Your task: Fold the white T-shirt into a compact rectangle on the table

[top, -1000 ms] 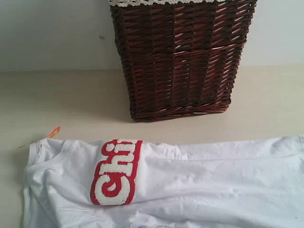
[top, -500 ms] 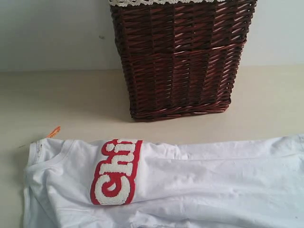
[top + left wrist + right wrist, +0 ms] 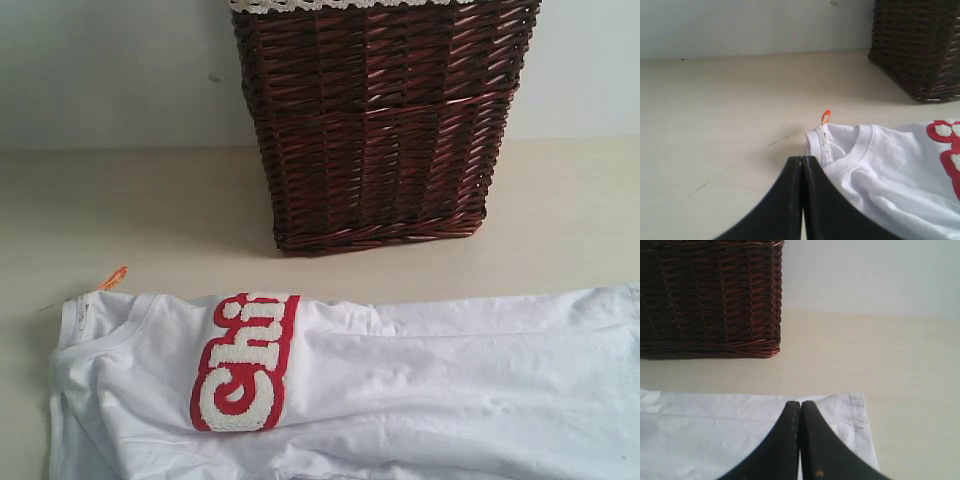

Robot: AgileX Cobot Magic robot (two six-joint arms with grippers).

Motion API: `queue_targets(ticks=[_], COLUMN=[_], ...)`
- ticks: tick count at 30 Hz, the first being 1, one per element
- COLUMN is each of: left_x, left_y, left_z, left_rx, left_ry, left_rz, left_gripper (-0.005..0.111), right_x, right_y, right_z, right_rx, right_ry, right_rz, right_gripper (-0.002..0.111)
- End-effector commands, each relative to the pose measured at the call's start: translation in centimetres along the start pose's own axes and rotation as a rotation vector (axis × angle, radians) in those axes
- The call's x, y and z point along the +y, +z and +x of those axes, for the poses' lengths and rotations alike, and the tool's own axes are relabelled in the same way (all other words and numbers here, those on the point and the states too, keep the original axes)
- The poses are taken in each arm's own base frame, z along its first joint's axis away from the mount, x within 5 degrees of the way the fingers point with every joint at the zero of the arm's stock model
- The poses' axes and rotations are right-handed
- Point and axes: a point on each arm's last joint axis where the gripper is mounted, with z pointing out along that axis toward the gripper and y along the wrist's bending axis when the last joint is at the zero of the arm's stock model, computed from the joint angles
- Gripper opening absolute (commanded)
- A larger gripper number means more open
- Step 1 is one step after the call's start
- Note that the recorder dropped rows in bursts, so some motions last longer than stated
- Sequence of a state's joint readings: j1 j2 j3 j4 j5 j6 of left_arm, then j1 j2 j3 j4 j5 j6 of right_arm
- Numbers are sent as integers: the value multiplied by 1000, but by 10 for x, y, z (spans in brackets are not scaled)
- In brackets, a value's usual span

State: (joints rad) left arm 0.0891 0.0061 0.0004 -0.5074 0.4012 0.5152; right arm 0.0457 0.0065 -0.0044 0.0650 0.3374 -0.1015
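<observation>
The white T-shirt point(image 3: 400, 390) lies flat across the near part of the table point(image 3: 150, 210), collar to the left, with its red-outlined letters point(image 3: 245, 365) folded to a band and an orange neck tag point(image 3: 113, 277) sticking out. The shirt's lower part runs off the exterior view, where neither gripper shows. My left gripper point(image 3: 802, 159) is shut with nothing in it, its tips high above the table. Over the hem corner of the T-shirt point(image 3: 715, 430) my right gripper point(image 3: 800, 404) is shut and holds nothing.
A dark brown wicker basket point(image 3: 380, 120) stands on the table behind the shirt, near the pale wall. It also appears in the left wrist view as the basket point(image 3: 920, 45) and in the right wrist view as the basket point(image 3: 710, 295). Bare table point(image 3: 900, 370) lies past the hem.
</observation>
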Motion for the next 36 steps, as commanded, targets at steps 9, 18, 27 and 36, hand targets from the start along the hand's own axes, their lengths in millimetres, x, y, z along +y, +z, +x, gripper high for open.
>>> queue_targets(ticks=[9,18,27,36], left_x=[1,16,30,18], left_y=[-1,-8,17,108], left_z=[-2,-31,-59,-142], left_rx=[-24,-368,-289,226], left_ry=[8,-146,-109,-80], left_rz=[-6,-138,-251,21], left_gripper=[0,0,0,0], right_x=[0,0,0,0], right_y=[0,0,0,0], right_z=[-1,-1,-1,0], right_rx=[-22,-22,-22,-20], right_ry=[7,4,7,10], right_rz=[-1,1,-1,-2], right_gripper=[0,0,0,0])
